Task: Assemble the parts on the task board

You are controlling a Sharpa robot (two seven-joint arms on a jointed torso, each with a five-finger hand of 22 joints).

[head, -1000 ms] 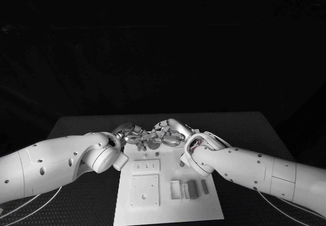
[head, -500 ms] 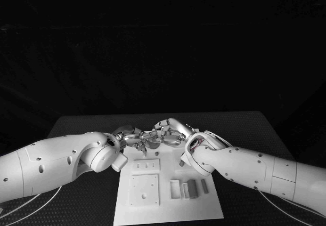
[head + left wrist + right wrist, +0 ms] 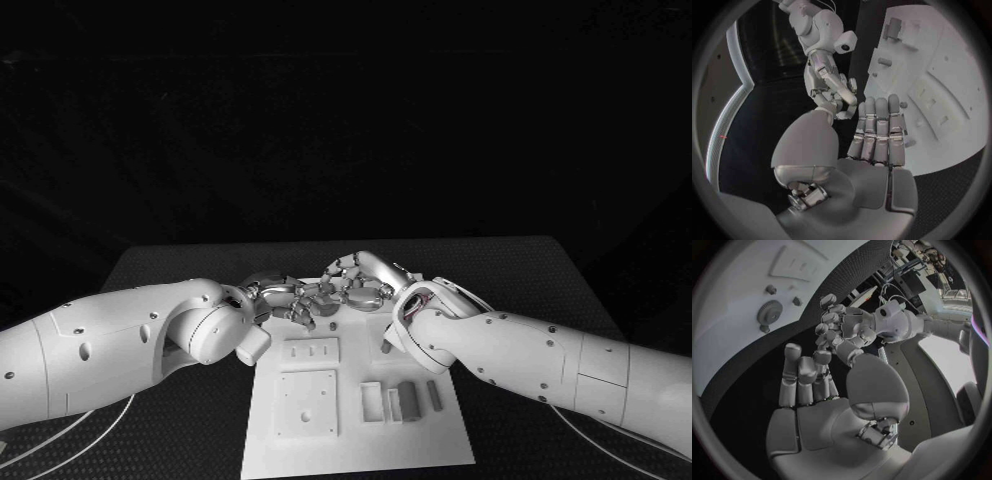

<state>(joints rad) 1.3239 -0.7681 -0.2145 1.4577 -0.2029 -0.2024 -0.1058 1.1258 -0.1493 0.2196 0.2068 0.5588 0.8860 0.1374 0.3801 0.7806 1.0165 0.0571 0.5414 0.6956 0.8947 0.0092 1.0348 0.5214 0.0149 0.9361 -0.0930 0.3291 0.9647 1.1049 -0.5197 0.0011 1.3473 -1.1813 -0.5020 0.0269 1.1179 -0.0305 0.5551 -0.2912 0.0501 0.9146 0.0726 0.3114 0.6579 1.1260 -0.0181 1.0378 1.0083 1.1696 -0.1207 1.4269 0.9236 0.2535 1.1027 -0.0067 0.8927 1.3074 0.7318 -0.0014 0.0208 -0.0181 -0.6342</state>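
**Meeting over the far end of the task board**

Hovering close together, the left hand [image 3: 283, 296] and the right hand [image 3: 358, 284] face each other above the far edge of the task board [image 3: 361, 445], which lies in the middle of the black table [image 3: 534, 270]. From the head view their silver fingers crowd into one cluster, and whether anything is pinched between them cannot be told from that angle.

From the left wrist view, the left hand [image 3: 873, 145] shows its fingers straight and pressed side by side, with the thumb raised beside them; nothing sits in its palm. The right hand [image 3: 831, 87] appears beyond its fingertips, fingers bent and close to the left thumb. From the right wrist view, the right hand [image 3: 817, 390] has its fingers bent and close together, the thumb arched up, and the palm bare. The left hand [image 3: 842, 330] is opposite it with fingers curled; whether the two hands touch is not clear.

On the near half of the board lie several parts [image 3: 410, 400] side by side to the right, small upright blocks, with a square plate [image 3: 307, 403] to their left and a smaller slotted plate [image 3: 310, 353] farther away. A gear [image 3: 770, 312] lies on the far end of the board, below the hands, with small pegs [image 3: 771, 289] near it.
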